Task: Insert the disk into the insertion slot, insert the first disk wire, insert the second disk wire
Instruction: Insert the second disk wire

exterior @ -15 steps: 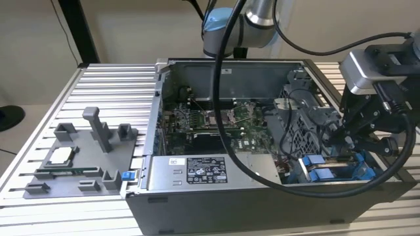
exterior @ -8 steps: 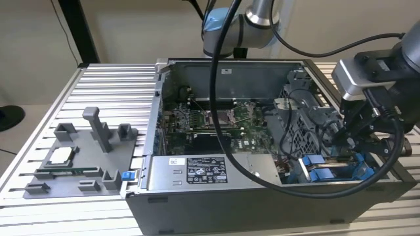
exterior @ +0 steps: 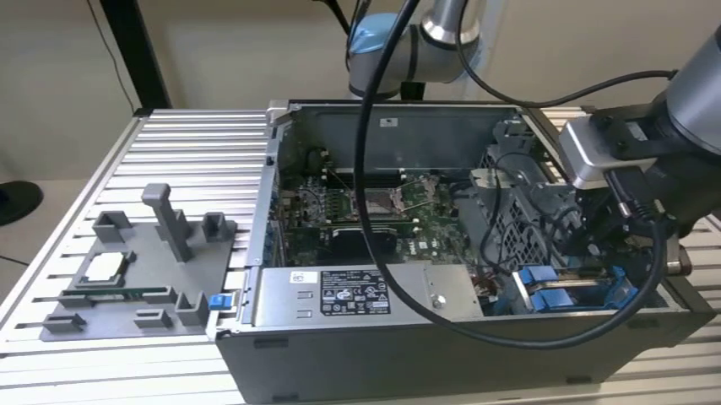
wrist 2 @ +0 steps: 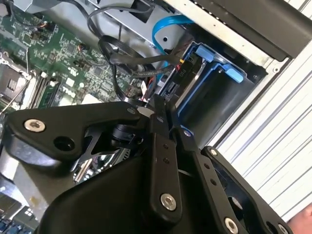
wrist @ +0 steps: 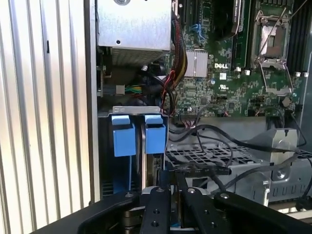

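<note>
The gripper (wrist 2: pixel 163 109) hangs low inside the open computer case (exterior: pixel 338 354), at the case's corner on the exterior view's right, above the drive bay. In both wrist views its two black fingers (wrist: pixel 156 204) stand nearly together, pinched on a small dark plug at the end of a black wire (wrist 2: pixel 126 61); the gap between them looks closed on it, though the plug itself is mostly hidden.

The disk (wrist 2: pixel 183 80) sits in the insertion slot (wrist: pixel 131 134), its blue carrier frame (wrist 2: pixel 214 73) visible around it in the second wrist view, at about one o'clock from the fingertips. In the first wrist view the slot's two blue tabs lie at about eleven o'clock from the fingers, just beside them. A light blue cable (wrist 2: pixel 168 24) curves above the bay, at twelve o'clock from the fingertips.

The green motherboard (exterior: pixel 372 211) fills the middle of the case, and the grey power-supply box (exterior: pixel 355 295) lies along its near wall. In the exterior view, at nine o'clock from the case, a grey fixture plate (exterior: pixel 135 278) rests on the ribbed metal table (exterior: pixel 67 371).
</note>
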### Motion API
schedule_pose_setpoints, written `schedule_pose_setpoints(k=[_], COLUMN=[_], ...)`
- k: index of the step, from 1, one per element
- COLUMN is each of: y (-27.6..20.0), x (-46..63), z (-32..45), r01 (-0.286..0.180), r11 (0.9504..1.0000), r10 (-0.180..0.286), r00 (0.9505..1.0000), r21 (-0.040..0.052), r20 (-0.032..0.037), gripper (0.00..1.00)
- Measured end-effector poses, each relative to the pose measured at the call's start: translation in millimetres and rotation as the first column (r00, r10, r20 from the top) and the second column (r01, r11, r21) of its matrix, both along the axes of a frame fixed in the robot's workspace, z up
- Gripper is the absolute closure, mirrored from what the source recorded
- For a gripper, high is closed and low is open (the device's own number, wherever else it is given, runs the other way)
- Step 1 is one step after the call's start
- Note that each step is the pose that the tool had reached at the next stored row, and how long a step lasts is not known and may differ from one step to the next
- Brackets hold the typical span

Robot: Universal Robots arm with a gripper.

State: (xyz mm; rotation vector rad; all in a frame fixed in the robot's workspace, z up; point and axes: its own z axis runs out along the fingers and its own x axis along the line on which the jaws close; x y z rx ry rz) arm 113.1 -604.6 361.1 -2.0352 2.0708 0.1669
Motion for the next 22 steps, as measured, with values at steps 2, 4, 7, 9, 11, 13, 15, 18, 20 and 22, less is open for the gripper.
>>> schedule_pose_setpoints(k=[2, 4, 7, 9, 11, 13, 15, 18, 20, 22], y=[0.0, 0.0, 0.0, 0.0, -0.1, 0.0, -0.3, -2.4, -3.5, -4.1], x=[0.1, 0.6, 2.9, 5.3, 8.9, 11.2, 11.3, 11.6, 12.1, 12.2], z=[-3.7, -7.2, -11.6, -13.5, -13.9, -14.0, -14.3, -14.5, -15.0, -15.9], r01=[0.000, 0.000, 0.000, 0.000, -0.002, -0.007, -0.008, -0.009, -0.010, -0.011], r11=[1.0000, 1.0000, 1.0000, 1.0000, 1.0000, 1.0000, 1.0000, 1.0000, 0.9999, 0.9999], r10=[0.000, 0.000, 0.000, 0.000, 0.002, 0.007, 0.008, 0.009, 0.010, 0.011], r00=[1.0000, 1.0000, 1.0000, 1.0000, 1.0000, 1.0000, 0.9999, 0.9999, 0.9999, 0.9999], r21=[-0.0004, -0.0005, -0.0003, -0.0003, -0.0003, 0.0034, 0.0036, 0.0030, 0.0030, 0.0030], r20=[0.0010, 0.0022, 0.0036, 0.0048, 0.0056, 0.0057, 0.0058, 0.0057, 0.0057, 0.0066], gripper=[1.00, 1.00, 1.00, 1.00, 1.00, 1.00, 1.00, 1.00, 1.00, 1.00])
